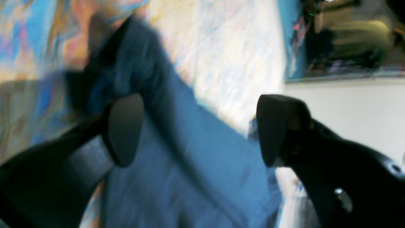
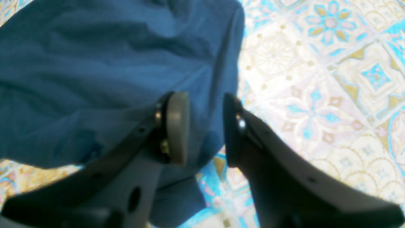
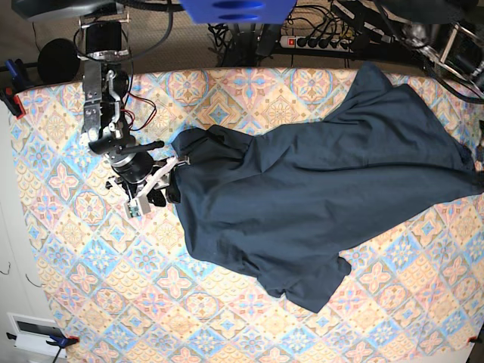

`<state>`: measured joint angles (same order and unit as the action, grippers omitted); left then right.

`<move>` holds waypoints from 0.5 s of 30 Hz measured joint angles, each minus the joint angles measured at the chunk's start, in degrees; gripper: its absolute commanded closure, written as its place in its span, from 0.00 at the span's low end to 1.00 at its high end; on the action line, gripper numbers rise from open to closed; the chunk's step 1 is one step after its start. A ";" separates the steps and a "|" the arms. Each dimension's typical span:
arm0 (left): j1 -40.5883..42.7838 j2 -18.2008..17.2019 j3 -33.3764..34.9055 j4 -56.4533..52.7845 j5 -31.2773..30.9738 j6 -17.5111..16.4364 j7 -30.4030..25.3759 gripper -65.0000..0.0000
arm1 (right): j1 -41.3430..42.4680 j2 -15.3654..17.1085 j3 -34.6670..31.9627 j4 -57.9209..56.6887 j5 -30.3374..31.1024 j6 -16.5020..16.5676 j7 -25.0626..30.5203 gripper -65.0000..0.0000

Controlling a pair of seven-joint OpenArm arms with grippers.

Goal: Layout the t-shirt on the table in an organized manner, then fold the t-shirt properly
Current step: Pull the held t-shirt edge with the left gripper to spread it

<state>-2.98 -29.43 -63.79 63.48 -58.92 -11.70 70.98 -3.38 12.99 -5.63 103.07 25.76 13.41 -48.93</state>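
The dark navy t-shirt (image 3: 302, 197) lies crumpled across the table (image 3: 83, 257), from centre-left to the right edge, with one part drawn up toward the back right. My right gripper (image 2: 202, 126) is narrowly open, well above the shirt's (image 2: 95, 69) left edge; the fabric edge lies below its fingertips. It also shows in the base view (image 3: 168, 178). My left gripper (image 1: 197, 133) is wide open in a blurred view, with shirt fabric (image 1: 196, 164) lying beyond its fingers (image 1: 123, 129). In the base view only its arm (image 3: 454, 41) shows, at the back right.
A power strip (image 3: 321, 41) and cables lie behind the table's back edge. A red clamp (image 3: 11, 102) grips the left edge. A white box (image 3: 30, 333) sits off the front-left corner. The patterned cloth (image 2: 316, 95) is bare to the left of my right gripper.
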 measured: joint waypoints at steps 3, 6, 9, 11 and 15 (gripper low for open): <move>6.78 4.63 0.35 8.85 -1.01 0.28 0.50 0.15 | 1.64 -0.02 0.04 -2.27 0.26 0.09 -0.09 0.70; 11.63 7.39 0.26 15.39 -1.55 -0.22 0.42 0.15 | 4.72 -0.13 0.02 -6.32 0.17 0.09 0.09 0.70; 15.32 8.31 3.67 18.29 -1.51 -0.11 -0.02 0.17 | 8.02 -0.13 0.04 -11.89 0.37 0.22 0.24 0.70; 16.68 8.50 5.90 18.51 -1.16 -0.15 0.15 0.22 | 9.79 -0.02 0.04 -15.80 0.15 -0.09 -0.02 0.69; 17.44 8.41 9.60 18.56 0.59 -0.15 -0.28 0.41 | 11.91 -0.02 0.04 -18.88 0.33 0.07 0.02 0.69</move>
<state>14.46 -21.02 -54.19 82.04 -58.33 -11.86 70.70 8.54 12.97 -5.58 84.18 26.09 13.47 -48.90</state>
